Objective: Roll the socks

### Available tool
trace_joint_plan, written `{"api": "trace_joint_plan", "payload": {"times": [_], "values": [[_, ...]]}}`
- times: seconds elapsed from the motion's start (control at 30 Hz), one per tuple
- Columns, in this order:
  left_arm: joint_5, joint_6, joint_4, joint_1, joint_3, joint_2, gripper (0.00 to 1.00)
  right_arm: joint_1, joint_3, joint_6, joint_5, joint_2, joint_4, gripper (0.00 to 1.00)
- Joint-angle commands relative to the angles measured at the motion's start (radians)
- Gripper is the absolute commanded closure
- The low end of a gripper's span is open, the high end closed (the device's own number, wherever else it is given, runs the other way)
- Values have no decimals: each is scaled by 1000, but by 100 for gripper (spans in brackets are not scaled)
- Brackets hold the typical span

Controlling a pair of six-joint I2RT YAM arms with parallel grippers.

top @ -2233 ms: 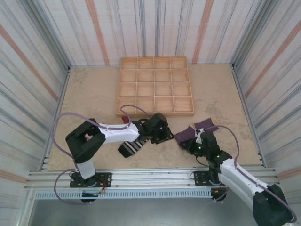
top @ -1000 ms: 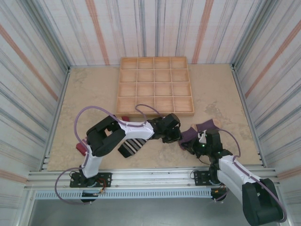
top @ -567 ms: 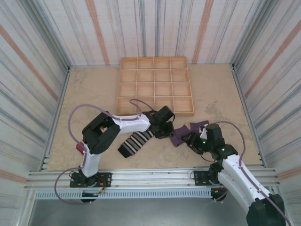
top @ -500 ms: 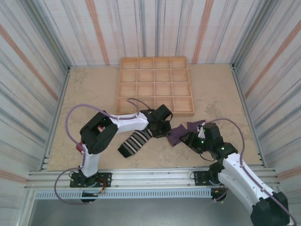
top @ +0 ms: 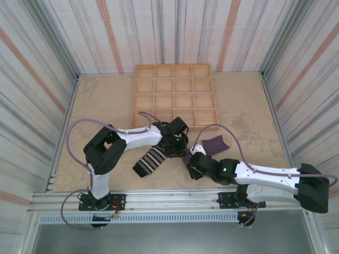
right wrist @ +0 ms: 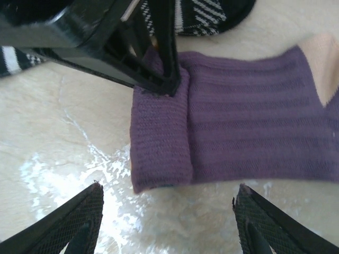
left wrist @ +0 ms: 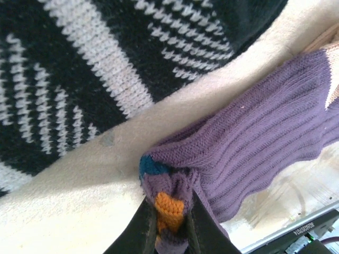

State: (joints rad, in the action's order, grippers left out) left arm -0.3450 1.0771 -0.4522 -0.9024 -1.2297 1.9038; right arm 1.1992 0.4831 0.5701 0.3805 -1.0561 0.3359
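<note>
The purple sock (top: 213,143) lies on the table in front of the tray, its tan heel (right wrist: 324,57) to the right in the right wrist view. My left gripper (left wrist: 170,205) is shut on its folded end, pinching the orange stripe (left wrist: 168,210); from above that gripper (top: 178,142) sits at the sock's left end. The black-and-white striped sock (top: 150,159) lies flat just left of it. My right gripper (right wrist: 169,214) hovers open in front of the fold (right wrist: 160,138), nothing between its fingers.
A wooden tray (top: 207,127) of square compartments stands behind the socks at the table's middle back. Striped walls (top: 42,79) close in the table on three sides. Purple cables loop off both arms; the right arm (top: 265,180) lies along the near edge.
My left gripper has pulled the purple sock leftward. The right arm has swung left, its gripper now in front of the sock.
</note>
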Motion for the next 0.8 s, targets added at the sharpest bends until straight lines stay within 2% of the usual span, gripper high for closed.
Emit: {"api": "trace_joint_plan", "payload": {"times": [0.0, 0.23, 0.37, 0.7, 0.77], "values": [[-46, 12, -17, 9, 2, 0, 100, 44, 5, -105, 164, -67, -112, 32], [-69, 6, -29, 13, -11, 13, 100, 88, -9, -146, 254, -193, -230, 30], [-68, 7, -30, 13, -11, 14, 100, 89, -15, -143, 272, -274, -277, 32], [-70, 0, -39, 23, -5, 10, 100, 111, 15, -40, 336, -381, -227, 57], [-73, -3, -34, 28, -4, 6, 100, 112, 6, -15, 339, -387, -222, 67]]}}
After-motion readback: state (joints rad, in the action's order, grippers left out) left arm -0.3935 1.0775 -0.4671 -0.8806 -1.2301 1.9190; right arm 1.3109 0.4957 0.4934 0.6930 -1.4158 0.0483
